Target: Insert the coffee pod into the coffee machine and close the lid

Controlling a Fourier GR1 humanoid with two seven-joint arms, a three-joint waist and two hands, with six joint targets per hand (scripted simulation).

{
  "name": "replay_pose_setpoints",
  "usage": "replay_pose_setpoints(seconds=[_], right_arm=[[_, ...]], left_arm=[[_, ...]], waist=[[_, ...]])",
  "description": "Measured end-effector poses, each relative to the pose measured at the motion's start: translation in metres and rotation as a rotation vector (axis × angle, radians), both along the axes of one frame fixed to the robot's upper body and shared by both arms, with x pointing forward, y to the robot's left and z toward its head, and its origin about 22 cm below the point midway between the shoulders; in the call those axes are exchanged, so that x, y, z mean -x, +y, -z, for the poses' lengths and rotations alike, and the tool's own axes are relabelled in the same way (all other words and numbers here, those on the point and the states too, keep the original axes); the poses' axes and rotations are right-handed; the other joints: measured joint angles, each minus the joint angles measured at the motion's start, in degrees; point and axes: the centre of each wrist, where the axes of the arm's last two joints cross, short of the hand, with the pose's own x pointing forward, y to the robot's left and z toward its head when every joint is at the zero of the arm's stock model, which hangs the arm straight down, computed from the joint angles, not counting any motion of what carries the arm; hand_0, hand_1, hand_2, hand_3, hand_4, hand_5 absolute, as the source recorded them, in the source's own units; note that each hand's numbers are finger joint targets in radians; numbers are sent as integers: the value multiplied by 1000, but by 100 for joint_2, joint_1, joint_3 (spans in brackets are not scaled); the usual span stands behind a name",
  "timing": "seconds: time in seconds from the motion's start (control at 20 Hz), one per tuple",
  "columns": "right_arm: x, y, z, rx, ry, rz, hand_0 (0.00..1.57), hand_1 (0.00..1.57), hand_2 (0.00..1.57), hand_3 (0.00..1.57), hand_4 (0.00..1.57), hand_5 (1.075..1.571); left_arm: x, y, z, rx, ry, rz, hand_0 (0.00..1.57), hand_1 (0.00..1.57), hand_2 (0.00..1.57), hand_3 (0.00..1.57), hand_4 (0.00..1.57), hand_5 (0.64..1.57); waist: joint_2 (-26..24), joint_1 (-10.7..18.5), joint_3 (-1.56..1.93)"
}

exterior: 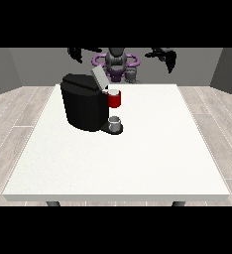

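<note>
A black coffee machine (83, 106) stands on the white table (138, 158), left of centre. Its grey lid (99, 77) is tilted up and open. Right beside the top of the machine is a red part (115, 99) with a small white piece on top; whether a pod sits in it cannot be made out. A grey cup (116, 123) sits on the machine's base. The hand at the view's left (77, 53) and the hand at the view's right (163, 55) are both raised high at the far side, away from the machine, holding nothing.
The robot's dark torso (116, 62) with purple shoulders stands behind the table's far edge. Grey wood floor surrounds the table.
</note>
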Motion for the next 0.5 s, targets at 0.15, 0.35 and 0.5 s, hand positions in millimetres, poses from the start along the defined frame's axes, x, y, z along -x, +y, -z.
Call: replay_pose_setpoints(seconds=[0.15, 0.35, 0.5], right_arm=[[-7, 0, -1, -16, -12, -9, 0, 0, 0, 0, 0, 1571], [-22, 1, -5, -33, -18, -4, 0, 0, 0, 0, 0, 1571], [-30, 0, -8, -32, -16, -10, 0, 0, 0, 0, 0, 1571]], left_arm=[[9, 5, -2, 12, -22, -20, 0, 0, 0, 0, 0, 1571], [14, -1, -11, 24, -51, -27, 0, 0, 0, 0, 0, 1571], [21, 4, -16, 7, -60, -37, 0, 0, 0, 0, 0, 1571]], waist=[[209, -12, 0], [481, -9, 1], [607, -40, 0]])
